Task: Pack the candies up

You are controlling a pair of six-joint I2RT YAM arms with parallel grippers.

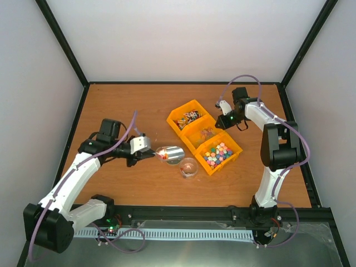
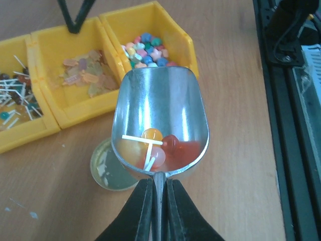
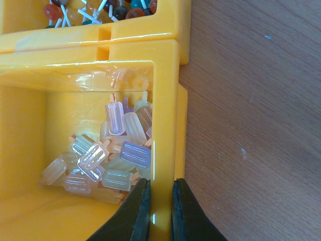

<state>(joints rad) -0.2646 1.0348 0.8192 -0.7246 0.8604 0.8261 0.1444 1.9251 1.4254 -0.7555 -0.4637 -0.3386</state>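
Note:
My left gripper (image 1: 149,152) (image 2: 158,201) is shut on the thin handle of a metal scoop (image 1: 171,154) (image 2: 160,110). The scoop is held level above the table. Three small round candies (image 2: 159,145) (image 1: 163,154), orange, red and pink on white sticks, lie at the back of its bowl. A small clear round container (image 1: 189,167) (image 2: 105,170) stands on the table just beside and below the scoop. My right gripper (image 1: 222,119) (image 3: 160,201) is shut on the side wall (image 3: 165,125) of the middle yellow bin (image 1: 191,137).
Three yellow bins stand in a diagonal row. The far bin (image 1: 173,123) (image 2: 15,135) holds stick candies. The middle one (image 2: 60,118) holds pale popsicle-shaped sweets (image 3: 115,160). The near one (image 1: 214,167) (image 2: 173,27) holds small multicoloured candies. A black frame rail (image 2: 281,100) runs along the table's near edge.

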